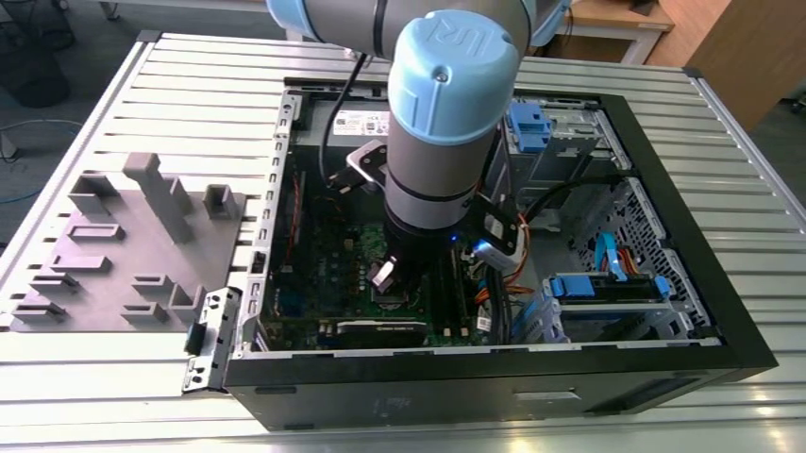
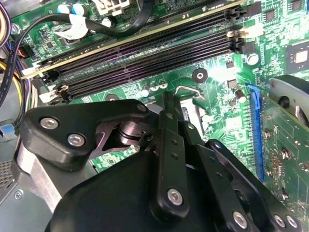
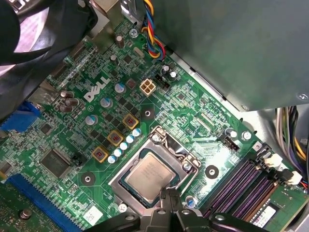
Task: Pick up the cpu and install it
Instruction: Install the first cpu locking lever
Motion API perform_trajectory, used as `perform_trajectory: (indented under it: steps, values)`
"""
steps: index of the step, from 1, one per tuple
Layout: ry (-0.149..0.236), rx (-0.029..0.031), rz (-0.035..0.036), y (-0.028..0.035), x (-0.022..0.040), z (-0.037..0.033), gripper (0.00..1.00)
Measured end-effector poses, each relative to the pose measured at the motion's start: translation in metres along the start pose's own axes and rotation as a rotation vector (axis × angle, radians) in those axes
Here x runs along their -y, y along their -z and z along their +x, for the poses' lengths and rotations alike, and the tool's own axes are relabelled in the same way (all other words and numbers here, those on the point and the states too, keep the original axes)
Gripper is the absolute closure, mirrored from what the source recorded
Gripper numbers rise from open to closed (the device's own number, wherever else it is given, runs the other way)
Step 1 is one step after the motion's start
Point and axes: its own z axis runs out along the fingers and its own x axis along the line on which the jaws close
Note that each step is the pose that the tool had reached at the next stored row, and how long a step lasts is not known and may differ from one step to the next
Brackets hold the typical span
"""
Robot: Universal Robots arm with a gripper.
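- Motherboard (image 3: 193,106): green, dotted with small silver parts.
- Cpu (image 3: 148,175): silvery-grey top, pale rim.
- Socket frame (image 3: 170,143): silvery metal.
- Memory slots (image 2: 159,53): black, with white end clips.
- Gripper (image 2: 169,116): black, with silver screws.
- Arm (image 1: 441,123): grey, with light blue caps.
- Tray (image 1: 126,245): plain grey.
- Case (image 1: 705,283): black, with blue drive clips inside.
- Table (image 1: 189,85): pale, ribbed.

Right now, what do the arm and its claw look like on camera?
In the exterior view the arm is a grey cylinder with pale blue joint caps; a black cable runs beside it. In the second wrist view the claw is matte black: flat linkage bars joined by silver screws and a round pivot.
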Motion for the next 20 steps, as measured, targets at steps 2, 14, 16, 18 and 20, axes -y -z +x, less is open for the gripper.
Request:
perform_trajectory:
  steps: [2, 14, 16, 18, 20]
  values:
    - [0.000, -0.0007, 0.0004, 0.0002, 0.0000, -0.0001, 0.89]
    - [0.000, 0.0051, -0.0023, 0.0034, 0.0014, 0.0011, 0.89]
    - [0.000, 0.0059, -0.0027, 0.0066, 0.0014, 0.0009, 0.89]
    - [0.000, 0.0044, -0.0022, 0.0117, 0.0014, 0.0008, 0.89]
    - [0.000, 0.0045, -0.0023, 0.0138, 0.0015, 0.0010, 0.89]
